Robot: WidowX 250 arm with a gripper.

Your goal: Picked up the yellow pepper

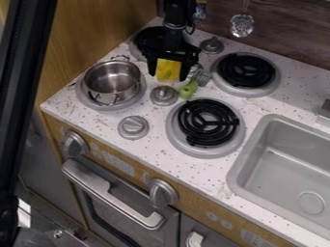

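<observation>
- Gripper (169, 75): black, two-finger; closed on the yellow pepper (168, 69), whose smooth yellow surface shows between the fingers, over the rear left of the hob, beyond the silver knob (163, 95) between the burners.
- Green item (189, 90): rounded, elongated; beside that knob, adjoining a ribbed grey part (199, 75).
- Pot (113, 81): shiny metal, round, open-topped, wire handles; seated on the left burner.
- Front coil burner (208, 122): black spiral in a round grey surround.
- Rear coil burner (246, 70): same form.
- Countertop (151, 153): white, dark-speckled.
- Sink (293, 159): grey rectangular basin, rounded corners; at right.
</observation>
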